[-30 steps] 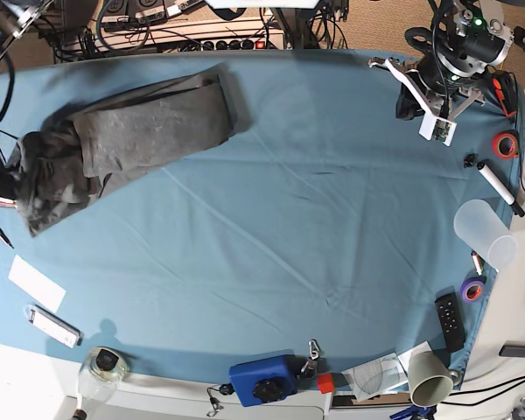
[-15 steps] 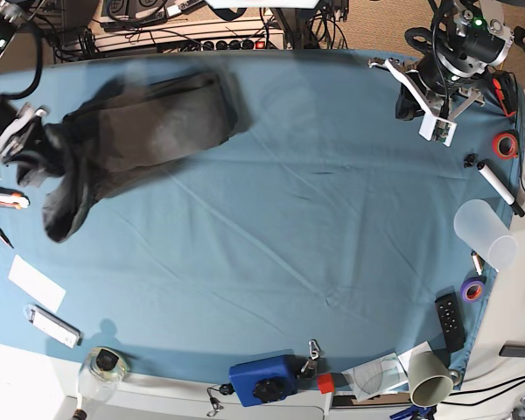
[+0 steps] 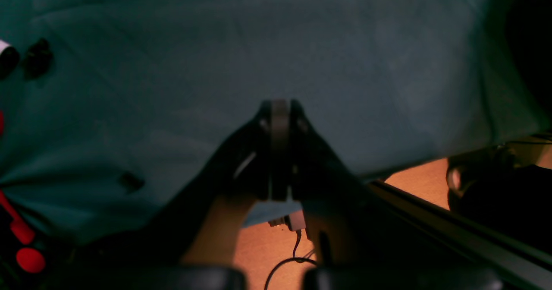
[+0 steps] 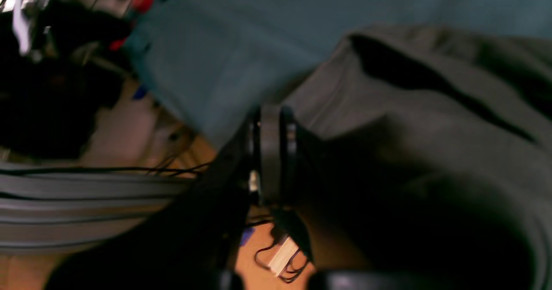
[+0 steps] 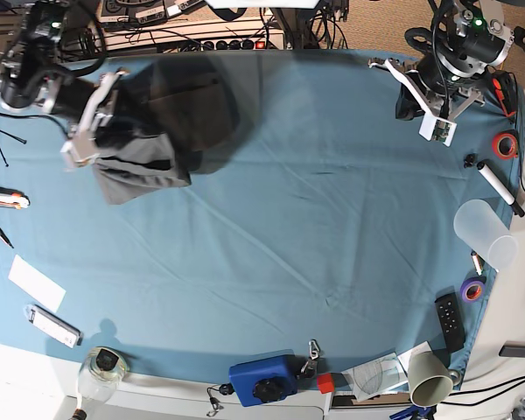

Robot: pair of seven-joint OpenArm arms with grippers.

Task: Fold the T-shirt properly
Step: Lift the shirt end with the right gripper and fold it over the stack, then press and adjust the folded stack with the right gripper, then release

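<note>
The dark charcoal T-shirt (image 5: pixel 162 131) is bunched at the back left of the blue table cloth (image 5: pixel 315 227), partly lifted. My right gripper (image 5: pixel 101 122) is shut on the T-shirt's left part and holds it up. In the right wrist view its fingers (image 4: pixel 271 126) are pressed together, with grey T-shirt cloth (image 4: pixel 409 121) folding over to the right. My left gripper (image 5: pixel 381 63) is at the back right, shut and empty. In the left wrist view it (image 3: pixel 279 108) hangs over bare blue cloth near the table's back edge.
Along the right edge are a clear cup (image 5: pixel 486 232), a marker (image 5: pixel 499 185), red tape (image 5: pixel 506 144), purple tape (image 5: pixel 472 290) and a remote (image 5: pixel 449 319). A blue box (image 5: pixel 262 378) and a paper cup (image 5: pixel 429 376) stand in front. A white card (image 5: pixel 35 282) and a red-handled tool (image 5: pixel 4 199) lie left.
My right gripper has carried the T-shirt from the table's left edge up and to the right, toward the back. The shirt is more bunched and lifted. The left arm has not moved.
</note>
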